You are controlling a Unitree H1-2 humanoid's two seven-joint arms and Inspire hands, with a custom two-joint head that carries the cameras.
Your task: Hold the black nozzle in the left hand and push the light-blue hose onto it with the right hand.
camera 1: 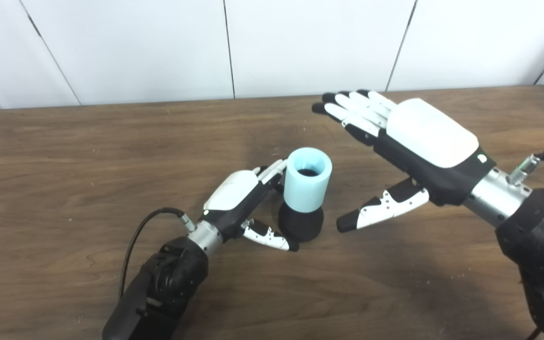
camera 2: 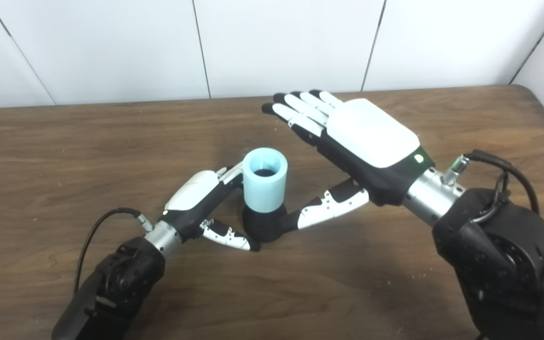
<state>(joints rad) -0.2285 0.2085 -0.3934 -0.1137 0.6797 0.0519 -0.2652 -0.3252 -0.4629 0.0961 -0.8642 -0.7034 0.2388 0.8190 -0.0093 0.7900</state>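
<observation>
I am looking down at the wooden table (camera 1: 88,156), whose far edge is running along the white wall panels (camera 1: 135,47), with its right rear corner rounding off at the picture's edge. The light-blue hose (camera 1: 306,179) is standing upright near the middle, seated on top of the black nozzle (camera 1: 301,223), which is resting on the table. Wide bare wood is lying open to the left, behind and in front of the pair.

My left hand (camera 1: 241,200) is lying beside the nozzle on its left, fingers loosely apart; its fingertips are reaching toward the hose's left wall and its thumb is pointing at the nozzle's base. I cannot tell whether either is touching, and it is not gripping anything that I can see.

My right hand (camera 2: 352,141) is hovering to the right and behind, palm down, fingers spread flat and released, holding nothing. Its thumb is pointing at the nozzle; contact is unclear. The hose is hiding the nozzle's upper part.
</observation>
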